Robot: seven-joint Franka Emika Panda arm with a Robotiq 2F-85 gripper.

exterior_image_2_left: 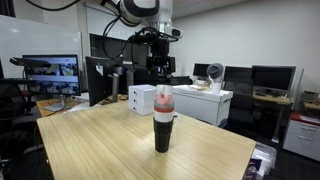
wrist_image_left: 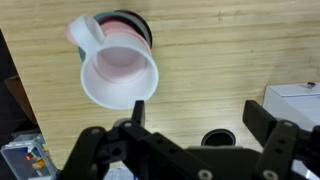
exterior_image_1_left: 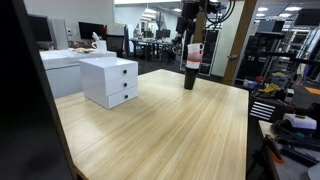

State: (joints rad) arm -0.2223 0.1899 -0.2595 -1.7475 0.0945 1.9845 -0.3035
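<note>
Gripper (wrist_image_left: 195, 115) spread wide above mug (wrist_image_left: 118, 75), axis vertical, handle upper-left

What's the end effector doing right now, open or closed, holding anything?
The end effector: open, holding nothing, above the white handled mug with a pink inside, which sits on a stack of other cups.

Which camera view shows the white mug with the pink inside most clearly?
The wrist view: it looks down into the mug, showing its pink inside and handle. In both exterior views the mug is small, seen from the side, sitting on a stack of other cups.
</note>
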